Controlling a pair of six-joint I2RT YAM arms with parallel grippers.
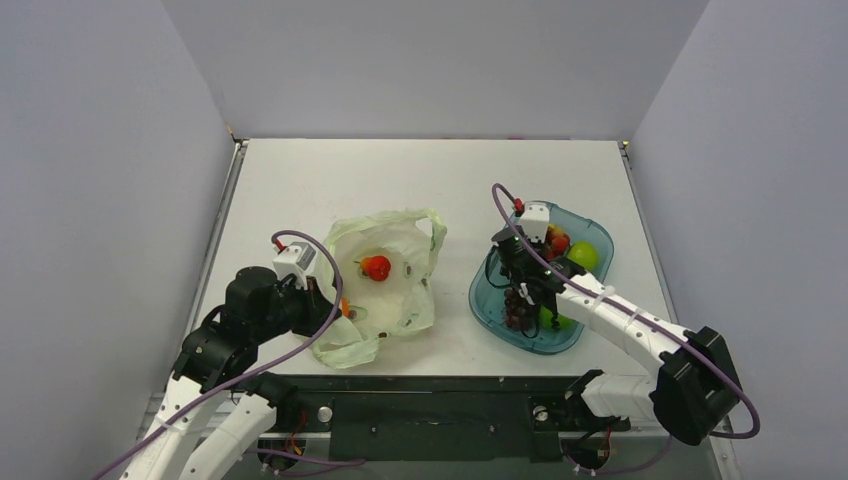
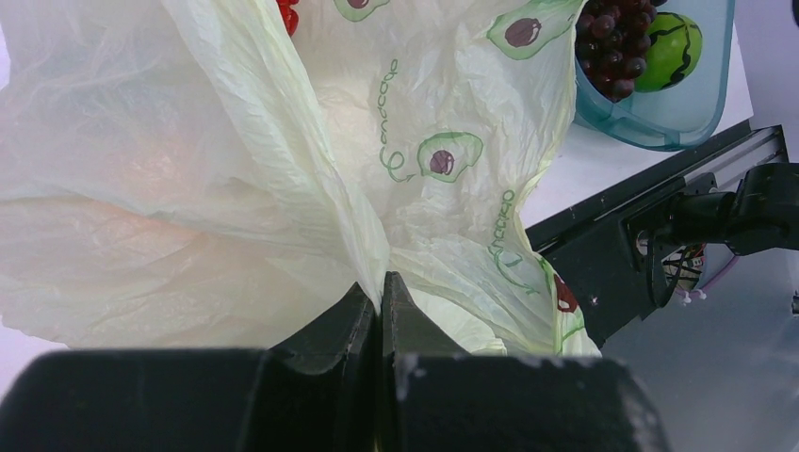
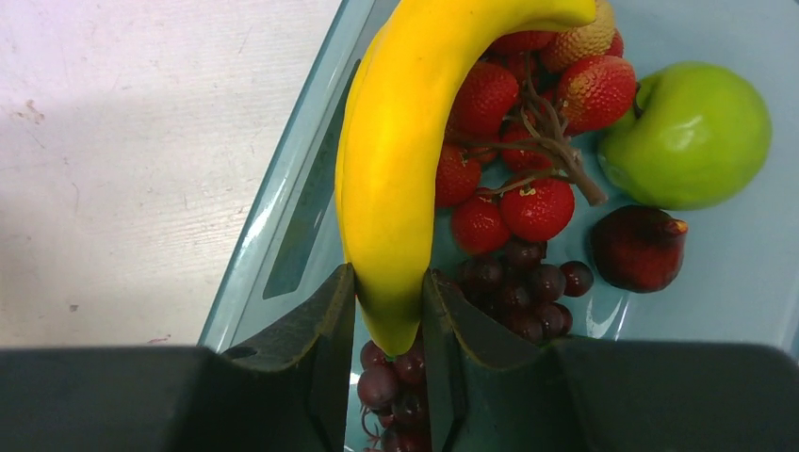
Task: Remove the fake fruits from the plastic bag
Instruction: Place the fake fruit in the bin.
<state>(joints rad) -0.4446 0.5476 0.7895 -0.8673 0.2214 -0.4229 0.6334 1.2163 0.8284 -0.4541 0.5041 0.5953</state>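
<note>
Gripping the banana [image 3: 405, 141] at its lower tip with the right end effector [image 3: 388, 282], set narrow and pinched on both sides of the fruit. Hanging it over the far-left part of the blue tray [image 3: 283, 217], long axis running away from the fingers and curving right over the red berry cluster [image 3: 509, 202], grapes [image 3: 513, 287] directly below. Probably needs just a release here: open and drop into the tray.

Pinching a fold of the plastic bag [image 2: 188, 188] with the left end effector [image 2: 380, 282], fully closed on the film at the bag's near-left edge, mouth facing up on the surface [image 1: 300, 180].

Likely next target: red fruit [image 1: 376, 267], sitting mid-mouth inside the bag, well left of the tray and of the right end effector. Nearer the left arm, but with that arm tied up on the bag, expect a cross-reach from the right.

Probable orange fruit [image 1: 346, 310] showing as a sliver just beside the left fingers, mostly under film and arm, shape unconfirmed.

Can't tell whether the banana tip touches the grapes. Red fruit cut off at the top edge of the left wrist view. Tray contents partly blocked by the right arm from above
</note>
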